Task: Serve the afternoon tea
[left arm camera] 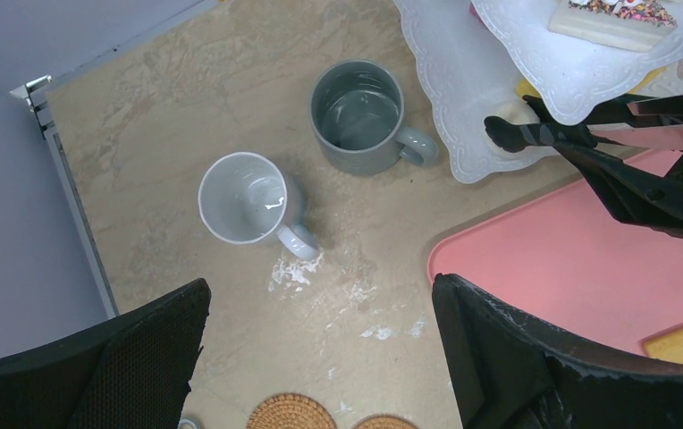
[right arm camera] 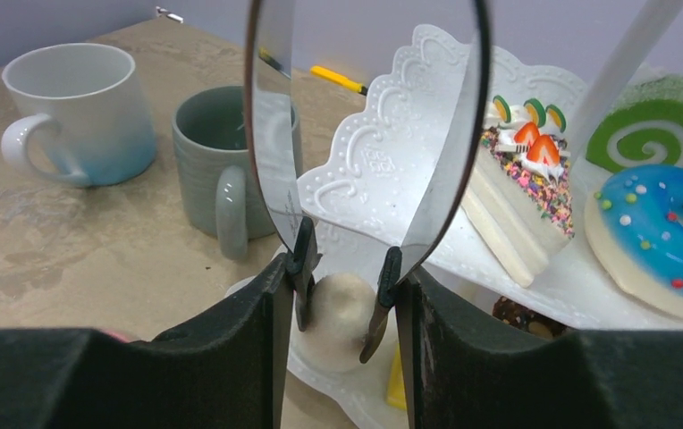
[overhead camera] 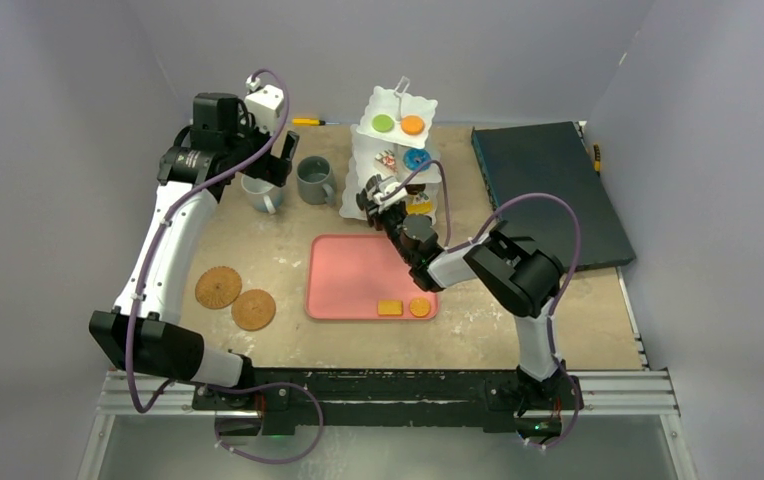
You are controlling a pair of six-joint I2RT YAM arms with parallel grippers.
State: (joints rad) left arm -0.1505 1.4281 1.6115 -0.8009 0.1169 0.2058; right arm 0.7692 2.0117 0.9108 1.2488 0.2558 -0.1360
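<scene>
My right gripper (right arm camera: 342, 286) is shut on the black-tipped tongs (right arm camera: 275, 134). The tong tips stand on either side of a cream round pastry (right arm camera: 336, 332), which lies on the lowest tier of the white scalloped stand (right arm camera: 383, 170). A sprinkled cake slice (right arm camera: 517, 192), a blue donut (right arm camera: 655, 237) and a green roll (right arm camera: 655, 134) sit on the tier above. My left gripper (left arm camera: 320, 357) hangs open and empty over the table, near the white mug (left arm camera: 244, 198) and the grey mug (left arm camera: 356, 116). Two cork coasters (overhead camera: 218, 287) (overhead camera: 253, 309) lie at the front left.
The pink tray (overhead camera: 358, 275) lies in front of the stand (overhead camera: 358, 190), with a square biscuit (overhead camera: 389, 307) and an orange round pastry (overhead camera: 419, 307) at its near edge. A dark flat block (overhead camera: 548, 190) fills the back right. Grey walls close in the table.
</scene>
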